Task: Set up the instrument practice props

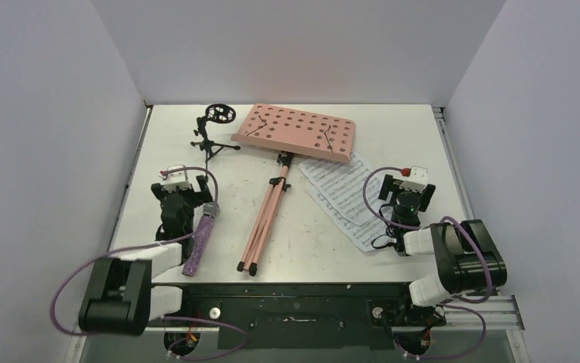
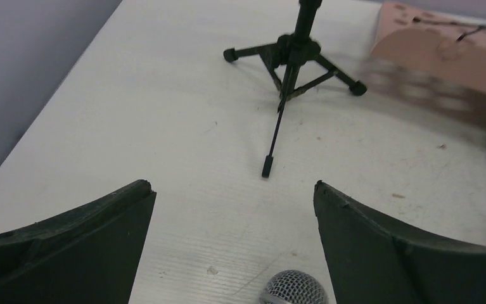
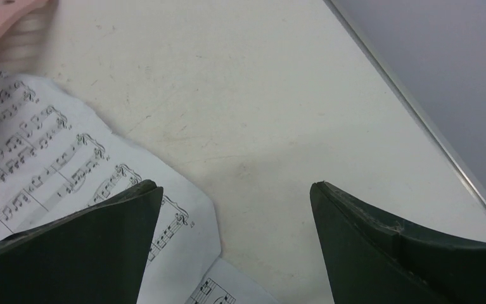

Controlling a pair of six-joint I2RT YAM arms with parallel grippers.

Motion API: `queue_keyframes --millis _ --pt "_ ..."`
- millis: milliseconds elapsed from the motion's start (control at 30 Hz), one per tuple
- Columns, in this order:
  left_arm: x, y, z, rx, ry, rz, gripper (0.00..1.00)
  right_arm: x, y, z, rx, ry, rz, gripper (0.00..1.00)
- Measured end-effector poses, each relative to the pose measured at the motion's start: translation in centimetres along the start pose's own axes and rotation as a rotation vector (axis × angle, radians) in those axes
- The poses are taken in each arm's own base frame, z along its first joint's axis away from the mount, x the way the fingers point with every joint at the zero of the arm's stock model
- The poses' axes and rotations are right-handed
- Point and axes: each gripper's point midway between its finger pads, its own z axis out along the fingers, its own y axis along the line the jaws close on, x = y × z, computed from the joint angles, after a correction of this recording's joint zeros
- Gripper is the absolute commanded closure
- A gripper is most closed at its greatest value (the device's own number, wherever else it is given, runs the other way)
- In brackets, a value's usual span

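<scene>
Setup scarcely begun: microphone [image 1: 200, 240] lies unmounted close by wide, empty left jaws; music stand [image 1: 294, 130] lies flat; pages [image 1: 339, 193] loose partly beneath wide, empty right jaws.

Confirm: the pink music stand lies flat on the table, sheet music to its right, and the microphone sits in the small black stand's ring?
Not the microphone: it lies on the table left of the music stand, and the black stand's ring is empty, as the top view shows. The rest holds.

The music stand [image 1: 302, 140] is pink, dotted with round holes. The pages [image 1: 332, 193] are white with black notation. The microphone [image 1: 198, 243] glitters purple, its mesh head [image 2: 293, 290] grey. The mic stand [image 2: 296, 54] is black.
</scene>
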Motion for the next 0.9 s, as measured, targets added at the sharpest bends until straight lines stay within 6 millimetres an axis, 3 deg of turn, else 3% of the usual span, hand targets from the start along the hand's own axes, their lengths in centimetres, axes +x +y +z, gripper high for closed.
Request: queue_keyframes --millis 67,200,267,333,400,500,667,900 --pt "-2.9 -0.2 -0.8 0.005 -0.047 -0.041 0.04 -1.8 -0.4 0.1 0.039 -0.006 0.021 0.1" --pt "-9.4 -0.9 -2.6 0.029 -0.114 -0.155 0.04 -7.1 -0.6 1.2 0.107 -0.038 0.122 0.1" --pt "-11.5 -1.4 -3.8 0.064 -0.118 -0.187 0.04 -9.3 -1.0 1.1 0.139 -0.053 0.181 0.1" --pt "-11.9 -1.8 -5.1 0.091 -0.086 -0.218 0.03 -10.3 -1.4 0.6 0.167 -0.044 0.227 0.1" --pt "-10.7 -1.7 -6.1 0.082 -0.016 -0.251 0.04 -10.7 -1.6 0.3 0.181 -0.005 0.262 0.1" --pt "-7.5 -0.8 -7.4 0.019 0.127 -0.298 0.04 -11.0 -1.2 0.4 0.153 0.064 0.299 0.1" --pt "-2.0 -0.2 -9.0 -0.063 0.4 -0.339 0.04 -9.3 -1.2 -1.4 0.158 0.178 0.36 0.1" --pt "1.3 -1.2 -11.0 -0.088 0.618 -0.416 0.04 -8.5 -3.4 -4.7 0.265 0.249 0.389 0.1"
